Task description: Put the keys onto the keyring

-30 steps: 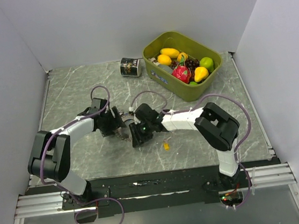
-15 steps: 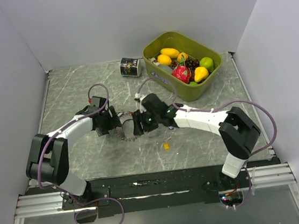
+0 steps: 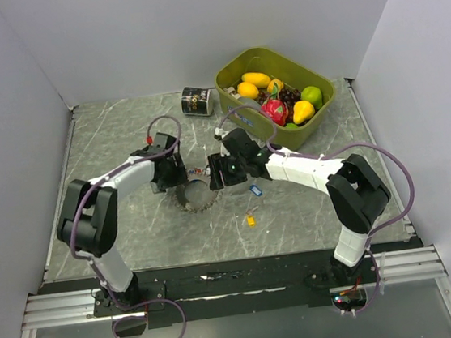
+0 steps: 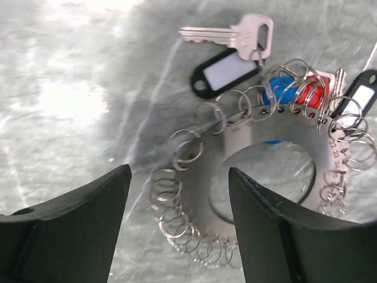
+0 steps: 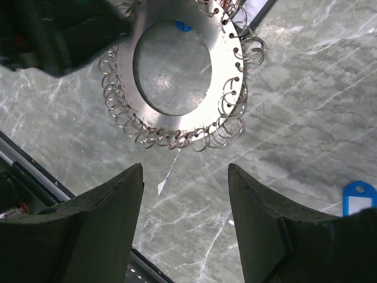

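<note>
The keyring (image 3: pixel 194 197) is seen lying flat on the grey marbled tabletop (image 3: pixel 123 132), just below the gap between the two arms' heads in the overhead view. The left claw (image 3: pixel 173 177) is held spread apart above the ring's left edge, with nothing between its fingers (image 4: pixel 88 224); in its own wrist view the ring's flat plate is partly framed by them. The right claw (image 3: pixel 216 174) is likewise held apart and empty, and the ring is seen just beyond its fingertips in the right wrist view, not between them. Several keys (image 4: pixel 235 35) are gathered at the ring's far rim, among them a silver key with a dark tag, and blue and red tags can be made out there. A blue-tagged key (image 3: pixel 255 189) is seen apart on the tabletop, and a yellow-orange one (image 3: pixel 251 220) lies nearer the front edge.
</note>
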